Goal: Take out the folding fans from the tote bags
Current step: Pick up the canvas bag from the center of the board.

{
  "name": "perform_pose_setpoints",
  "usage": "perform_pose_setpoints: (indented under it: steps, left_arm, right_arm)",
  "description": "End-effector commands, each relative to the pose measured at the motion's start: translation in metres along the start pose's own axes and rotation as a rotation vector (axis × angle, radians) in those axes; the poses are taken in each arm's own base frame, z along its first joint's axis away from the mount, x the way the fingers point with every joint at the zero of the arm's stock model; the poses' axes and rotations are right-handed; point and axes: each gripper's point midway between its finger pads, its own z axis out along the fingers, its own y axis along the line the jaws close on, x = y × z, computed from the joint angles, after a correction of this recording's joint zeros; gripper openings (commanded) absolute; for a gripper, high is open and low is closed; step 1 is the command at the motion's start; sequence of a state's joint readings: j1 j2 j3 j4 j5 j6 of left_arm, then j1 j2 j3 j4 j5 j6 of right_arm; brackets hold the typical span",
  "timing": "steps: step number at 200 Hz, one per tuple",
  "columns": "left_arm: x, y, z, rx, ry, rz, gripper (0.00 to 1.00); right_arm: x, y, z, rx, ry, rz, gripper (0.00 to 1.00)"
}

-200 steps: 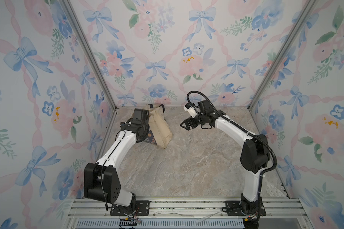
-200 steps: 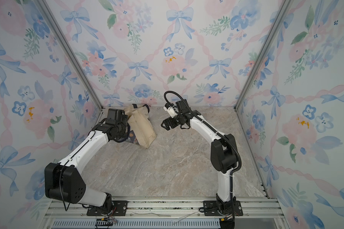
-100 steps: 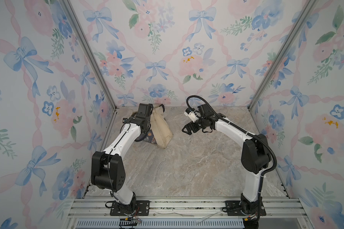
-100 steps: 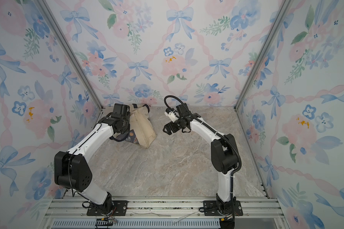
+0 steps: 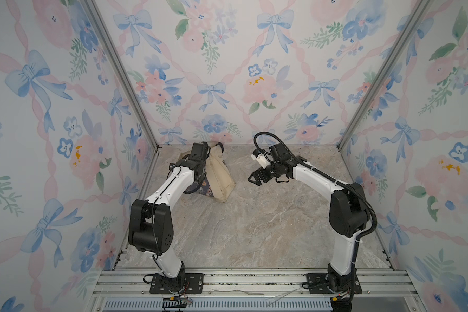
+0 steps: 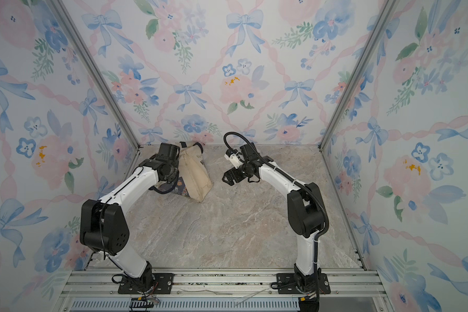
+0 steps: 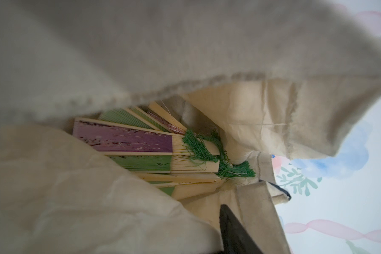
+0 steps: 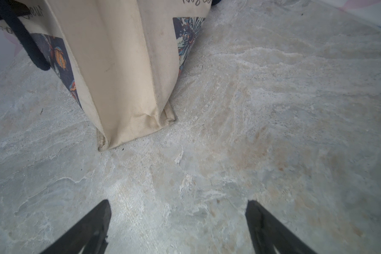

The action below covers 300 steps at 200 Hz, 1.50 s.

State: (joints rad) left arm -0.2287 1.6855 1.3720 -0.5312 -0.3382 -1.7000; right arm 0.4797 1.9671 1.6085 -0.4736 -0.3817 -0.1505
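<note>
left wrist: folding fans [image 7: 141,145] lie in tote bag [image 7: 273,110] beyond end effector [image 7: 198,217].

Cream canvas tote bag [image 5: 220,175] [image 6: 193,173] w/ navy strap handle [image 8: 29,44] & dark floral print sits at approx. 11 o'clock on the surface [image 5: 254,216] in both top views, slumped, base toward 5 o'clock, mouth toward 12. Inside, left wrist view: closed folding fans [image 7: 141,162] stacked, pale ribs, one purple, rest green; green tassels [image 7: 198,147] tangled at rib ends.
</note>
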Motion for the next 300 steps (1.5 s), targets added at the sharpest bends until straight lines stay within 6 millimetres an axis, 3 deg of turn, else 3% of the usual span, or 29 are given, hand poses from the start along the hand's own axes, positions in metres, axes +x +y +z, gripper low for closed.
perform_pose_setpoints:
  steps: [1, 13, 53, 100, 144, 163, 206, 236, 271, 300]
  left_arm:
    - [-0.006, 0.003, -0.006, -0.01, -0.029, 0.037, 0.27]
    - [-0.007, 0.006, -0.006, -0.013, -0.036, 0.044, 0.0]
    - [-0.013, 0.0, -0.003, -0.013, -0.071, 0.187, 0.0]
    - [-0.02, -0.062, -0.006, 0.057, -0.159, 0.647, 0.0]
    - [0.001, -0.126, -0.009, 0.231, -0.158, 0.984, 0.0]
    - [0.017, -0.151, -0.016, 0.371, -0.116, 1.075, 0.0]
    - [0.055, -0.18, -0.037, 0.698, 0.076, 1.213, 0.0]
    - [0.086, -0.173, -0.057, 0.874, 0.198, 1.392, 0.0]
    - [0.14, -0.134, -0.107, 1.195, 0.476, 1.553, 0.0]
    - [0.156, -0.101, -0.138, 1.347, 0.634, 1.584, 0.0]
  right_arm:
    - [-0.01, 0.01, -0.016, 0.003, -0.042, -0.036, 0.97]
    - [-0.011, 0.01, -0.017, 0.005, -0.047, -0.035, 0.97]
    - [-0.011, 0.016, -0.025, -0.007, -0.066, -0.027, 0.98]
    - [-0.002, 0.024, -0.044, -0.011, -0.088, -0.005, 0.99]
    - [0.021, 0.029, -0.06, -0.012, -0.107, 0.038, 0.99]
    - [0.026, 0.033, -0.079, 0.001, -0.139, 0.053, 0.99]
    - [0.045, 0.027, -0.105, 0.045, -0.186, 0.1, 1.0]
    - [0.043, 0.017, -0.125, 0.11, -0.24, 0.164, 0.99]
    - [0.013, 0.006, -0.14, 0.158, -0.402, 0.195, 1.0]
    - [-0.012, -0.018, -0.134, 0.221, -0.493, 0.258, 1.0]
